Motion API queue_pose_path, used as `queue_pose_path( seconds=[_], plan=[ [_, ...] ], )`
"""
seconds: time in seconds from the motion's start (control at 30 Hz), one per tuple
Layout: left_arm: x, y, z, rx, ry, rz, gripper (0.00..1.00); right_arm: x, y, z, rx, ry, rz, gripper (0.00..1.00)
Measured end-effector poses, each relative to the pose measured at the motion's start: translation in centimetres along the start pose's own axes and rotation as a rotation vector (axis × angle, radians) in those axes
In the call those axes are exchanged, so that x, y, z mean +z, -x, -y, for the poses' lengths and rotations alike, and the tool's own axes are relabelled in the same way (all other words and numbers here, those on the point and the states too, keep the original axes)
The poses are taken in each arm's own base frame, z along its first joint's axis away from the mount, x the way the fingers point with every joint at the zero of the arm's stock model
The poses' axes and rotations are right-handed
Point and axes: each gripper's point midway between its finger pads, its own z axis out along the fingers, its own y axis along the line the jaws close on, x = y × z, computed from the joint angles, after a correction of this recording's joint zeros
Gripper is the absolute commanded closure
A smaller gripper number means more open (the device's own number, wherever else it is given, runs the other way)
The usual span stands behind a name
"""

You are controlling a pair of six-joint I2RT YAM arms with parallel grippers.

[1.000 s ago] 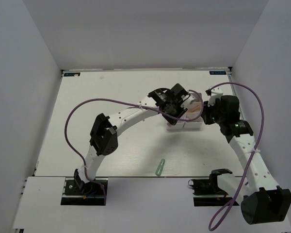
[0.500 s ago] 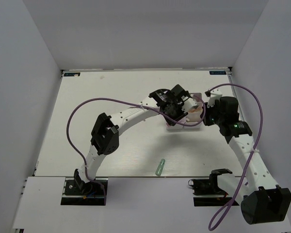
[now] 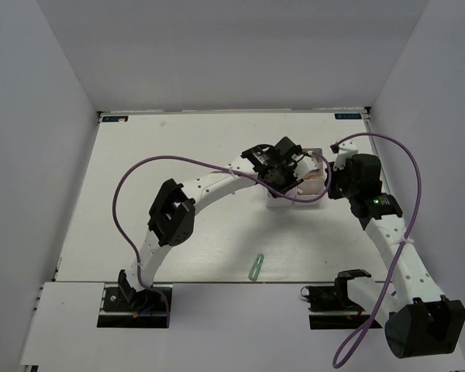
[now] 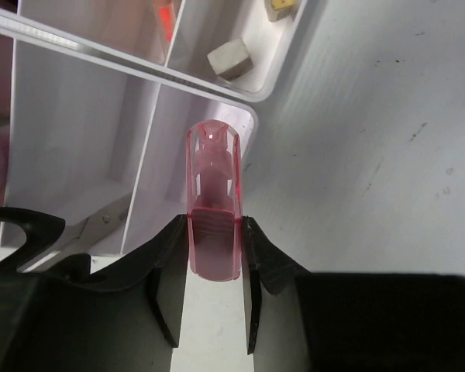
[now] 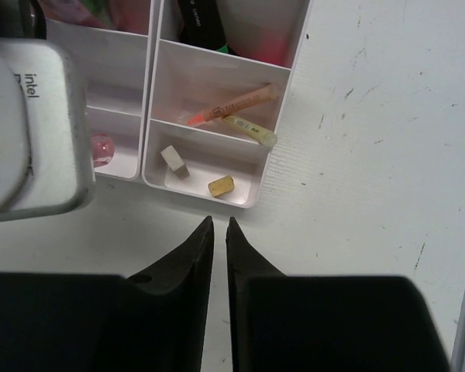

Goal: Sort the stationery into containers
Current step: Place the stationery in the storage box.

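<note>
My left gripper [image 4: 215, 225] is shut on a pink translucent capsule eraser [image 4: 213, 178] and holds it over a corner compartment of the white trays [image 4: 252, 116]. Scissors [image 4: 93, 225] lie in the neighbouring compartment. In the top view the left gripper [image 3: 291, 167] hovers over the trays [image 3: 294, 203]. My right gripper [image 5: 219, 223] is shut and empty above the table, just beside the trays' edge [image 5: 252, 203]; in the top view it [image 3: 333, 184] is at their right side. A green capsule eraser [image 3: 255, 266] lies on the table near the front edge.
The tray compartments hold a grey piece [image 5: 173, 161], a yellow piece [image 5: 221, 186], a pink-orange pen [image 5: 232, 105], a pale yellow pen [image 5: 248, 130] and a black highlighter [image 5: 201, 23]. The left wrist's camera body [image 5: 31, 124] hangs over the trays.
My left gripper has come down slightly over the trays, still holding the pink eraser. The right arm has barely moved.
</note>
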Motion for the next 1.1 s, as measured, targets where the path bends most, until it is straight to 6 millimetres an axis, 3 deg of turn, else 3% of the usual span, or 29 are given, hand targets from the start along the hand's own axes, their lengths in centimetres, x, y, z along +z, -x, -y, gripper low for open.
queue_pose_path(
  seconds=[0.37, 0.63, 0.77, 1.03, 1.1],
  plan=[
    [2.5, 0.0, -1.9, -0.002, 0.066, 0.020, 0.86, 0.2, -0.5, 0.5, 0.004, -0.026, -0.009, 0.85],
    [2.6, -0.1, -2.4, 0.000, 0.088, 0.017, 0.57, 0.2, -0.5, 0.5, 0.004, -0.026, -0.009, 0.85],
    [2.8, -0.2, -2.5, -0.002, 0.096, 0.017, 0.49, 0.2, -0.5, 0.5, 0.004, -0.026, -0.009, 0.85],
    [3.0, -0.4, -2.3, -0.010, 0.097, 0.016, 0.46, 0.2, -0.5, 0.5, 0.004, -0.025, -0.009, 0.85],
    [2.9, -0.4, -2.3, -0.014, 0.097, 0.018, 0.51, 0.2, -0.5, 0.5, 0.004, -0.024, -0.008, 0.85]
  ],
)
